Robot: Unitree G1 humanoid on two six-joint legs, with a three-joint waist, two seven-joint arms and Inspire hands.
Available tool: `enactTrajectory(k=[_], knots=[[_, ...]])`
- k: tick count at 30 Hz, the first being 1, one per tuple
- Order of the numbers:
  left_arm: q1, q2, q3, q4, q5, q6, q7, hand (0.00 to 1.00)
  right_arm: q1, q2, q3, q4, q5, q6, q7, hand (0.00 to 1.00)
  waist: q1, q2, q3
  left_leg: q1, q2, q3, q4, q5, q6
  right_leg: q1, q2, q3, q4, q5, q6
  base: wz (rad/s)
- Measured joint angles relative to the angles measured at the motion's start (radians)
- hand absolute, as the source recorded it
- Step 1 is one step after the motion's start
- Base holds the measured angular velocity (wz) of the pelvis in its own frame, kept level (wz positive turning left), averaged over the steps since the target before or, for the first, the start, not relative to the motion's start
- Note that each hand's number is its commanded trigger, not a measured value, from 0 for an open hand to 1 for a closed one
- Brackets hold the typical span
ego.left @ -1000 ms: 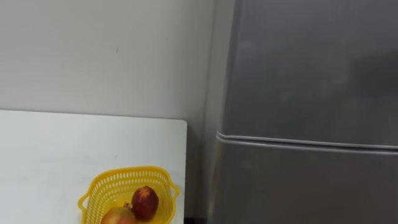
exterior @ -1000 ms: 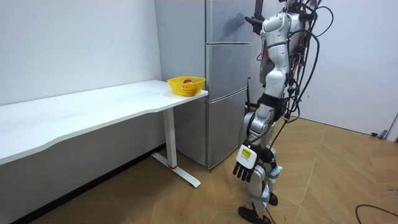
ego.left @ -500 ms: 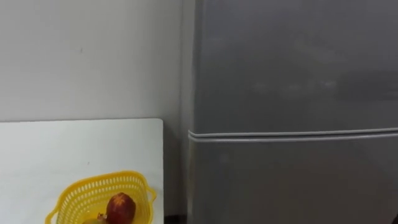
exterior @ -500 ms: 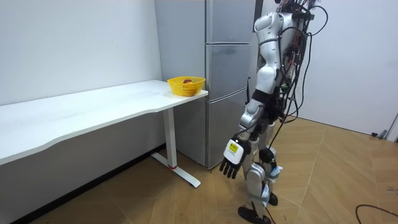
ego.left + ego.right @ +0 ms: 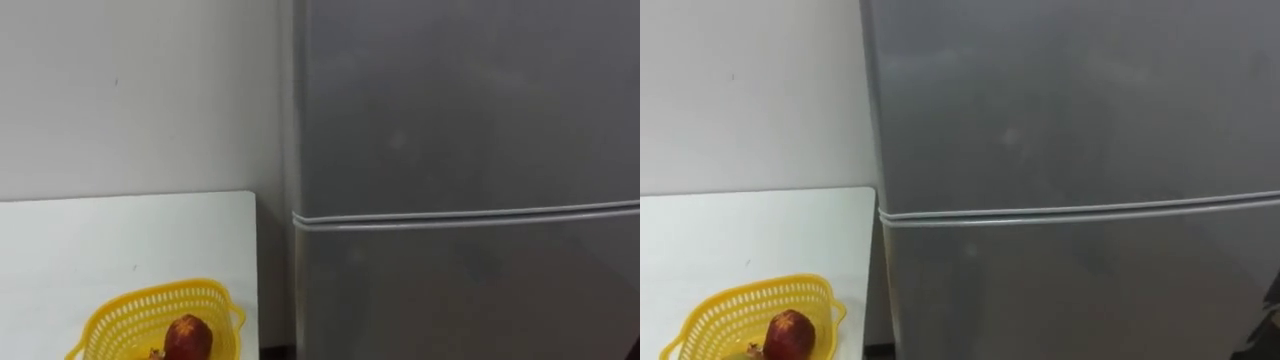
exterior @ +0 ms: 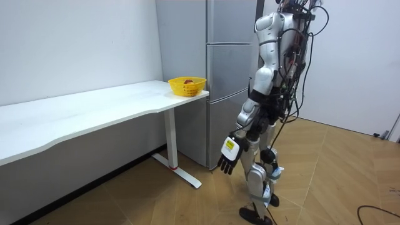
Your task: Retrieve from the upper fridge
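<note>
You see fridge [image 5: 460,120] plain grey. At 7 o'clock: basket [image 5: 125,318] yellow, lattice-holed; fruit [image 5: 188,335] dark red; table [image 5: 100,240] white.

Robot upright, left arm low, hand open.

In the room view the robot stands straight on both legs, with its body turned toward the room view's left. The left arm [image 6: 261,75] comes down from the shoulder along the trunk, bends a little at the elbow, and goes forward and down in front of the thighs. The left hand [image 6: 227,157] hangs below the hip with its back toward the camera. Its dark fingers point downward, spread and loose, and they hold nothing.
</note>
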Motion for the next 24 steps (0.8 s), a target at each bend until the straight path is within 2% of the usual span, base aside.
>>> enactTrajectory(k=[2, 4, 7, 10, 11, 15, 19, 21, 24], knots=[[-0.001, -0.001, 0.002, 0.001, 0.003, 0.0, 0.001, 0.0, 0.01, 0.021, 0.013, 0.046, -0.045, 0.0, 0.013, 0.0, 0.005, 0.004, 0.0002, 0.0, 0.001, 0.0, 0.0, 0.0, 0.0, 0.0, -0.002, -0.003, 0.002, 0.0, 0.0, 0.02], [-0.001, -0.002, 0.003, 0.009, 0.003, 0.004, 0.002, 0.0, 0.006, 0.025, 0.04, 0.117, -0.12, 0.003, 0.029, 0.0, 0.007, 0.016, -0.0008, 0.002, 0.002, -0.001, -0.001, 0.0, 0.0, 0.002, -0.003, -0.004, 0.002, 0.001, 0.0, 0.0], [0.0, -0.01, 0.009, 0.009, 0.002, 0.03, 0.003, 0.0, 0.01, 0.031, 0.041, 0.207, -0.16, 0.029, 0.061, 0.0, 0.002, 0.024, 0.0009, 0.011, -0.004, -0.016, -0.001, 0.0, 0.0, 0.021, -0.005, -0.017, -0.001, 0.0, 0.001, 0.15], [0.003, -0.025, 0.011, 0.01, 0.007, 0.058, -0.003, 0.0, 0.026, 0.034, 0.044, 0.307, -0.193, 0.074, 0.119, 0.0, 0.007, 0.025, 0.0008, 0.026, -0.01, -0.031, -0.002, 0.0, 0.0, 0.039, -0.01, -0.031, -0.003, -0.011, 0.004, 0.16], [0.009, -0.03, 0.01, 0.01, 0.012, 0.07, -0.008, 0.0, 0.029, 0.037, 0.061, 0.34, -0.246, 0.093, 0.134, 0.0, 0.009, 0.026, 0.0012, 0.033, -0.01, -0.033, -0.006, 0.0, 0.0, 0.046, -0.01, -0.031, -0.003, -0.013, 0.004, 0.0], [-0.001, -0.029, 0.006, 0.027, 0.008, 0.106, -0.03, 0.0, 0.045, 0.04, 0.193, 0.366, -0.462, 0.146, 0.184, 0.0, 0.031, 0.029, 0.0018, 0.03, -0.011, -0.035, -0.007, 0.0, 0.0, 0.041, -0.011, -0.032, -0.001, -0.013, 0.004, 0.0], [-0.029, -0.027, -0.034, 0.057, 0.004, 0.117, -0.041, 0.0, 0.01, 0.041, 0.29, 0.366, -0.585, 0.152, 0.225, 0.0, 0.057, 0.03, 0.0021, 0.027, -0.012, -0.036, -0.003, 0.0, 0.0, 0.034, -0.011, -0.03, 0.0, -0.012, 0.005, 0.0], [-0.053, -0.027, -0.071, 0.087, 0.008, 0.116, -0.041, 0.0, -0.007, 0.043, 0.363, 0.362, -0.64, 0.148, 0.265, 0.0, 0.077, 0.032, 0.0024, 0.027, -0.011, -0.039, -0.002, 0.0, 0.0, 0.034, -0.011, -0.031, -0.001, -0.009, 0.005, 0.0], [-0.068, -0.028, -0.102, 0.107, 0.012, 0.118, -0.057, 0.0, -0.026, 0.053, 0.417, 0.347, -0.708, 0.137, 0.31, 0.0, 0.095, 0.038, 0.0038, 0.025, -0.01, -0.039, -0.001, 0.0, 0.0, 0.034, -0.01, -0.032, -0.004, -0.009, 0.004, 0.0]])
